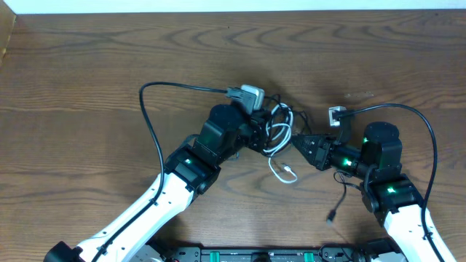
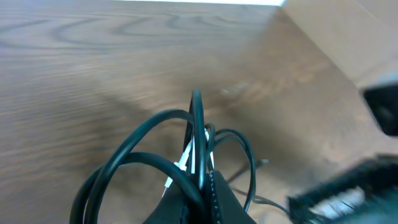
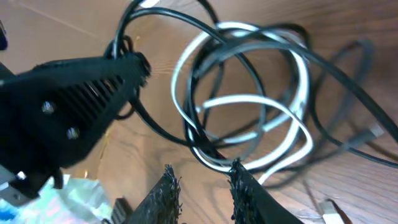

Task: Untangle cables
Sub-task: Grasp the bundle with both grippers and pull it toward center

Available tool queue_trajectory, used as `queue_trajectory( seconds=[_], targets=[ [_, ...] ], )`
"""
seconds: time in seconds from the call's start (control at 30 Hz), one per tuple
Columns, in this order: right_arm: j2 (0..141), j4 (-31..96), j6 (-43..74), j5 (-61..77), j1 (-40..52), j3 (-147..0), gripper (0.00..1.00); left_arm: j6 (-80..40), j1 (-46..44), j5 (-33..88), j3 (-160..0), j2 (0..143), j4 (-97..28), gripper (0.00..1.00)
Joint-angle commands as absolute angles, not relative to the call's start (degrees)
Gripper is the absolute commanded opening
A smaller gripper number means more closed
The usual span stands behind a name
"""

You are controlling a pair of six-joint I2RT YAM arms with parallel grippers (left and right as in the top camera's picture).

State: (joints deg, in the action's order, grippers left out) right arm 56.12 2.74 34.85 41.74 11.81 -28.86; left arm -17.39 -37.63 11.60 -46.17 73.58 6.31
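Note:
The cables hang tangled in one knot above the table's middle: a white cable looped among black cables. The white one's plug end trails toward the front. My left gripper is shut on a black cable loop at the knot's left side. It also shows as a dark shape, the left gripper, in the right wrist view. My right gripper stands open at the knot's right side with nothing between its fingers. Its right fingertip touches the white and black strands.
Thicker black arm wires arc out at the left and at the right. A thin black cord with a plug end hangs by the right arm. A small connector hangs above the wood.

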Motion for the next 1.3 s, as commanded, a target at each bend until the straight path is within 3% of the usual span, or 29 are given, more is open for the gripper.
queue_trajectory(
  seconds=[0.0,0.33,0.57,0.7,1.0,1.27],
  targets=[
    [55.8,2.6,36.1,41.7,12.1,-28.9,0.26,-13.5,-37.7,20.6,-46.3,72.9,7.0,0.08],
    [60.9,2.9,31.8,40.7,12.1,-28.9,0.28,-13.6,-37.7,32.9,-46.3,72.9,12.4,0.08],
    [65.9,2.9,53.1,40.9,12.1,-28.9,0.28,-13.6,-37.7,34.3,-46.3,72.9,12.5,0.08],
    [66.3,2.3,63.7,40.8,12.1,-28.9,0.36,-13.2,-37.7,34.3,-46.3,72.9,12.5,0.08],
    [66.4,1.2,66.4,30.3,12.1,-28.9,0.19,-13.2,-37.7,35.6,-46.3,72.7,15.6,0.08],
    [68.9,2.6,64.4,22.4,12.1,-28.9,0.19,-15.6,-37.7,41.8,-46.3,70.4,28.2,0.08]
  ],
)
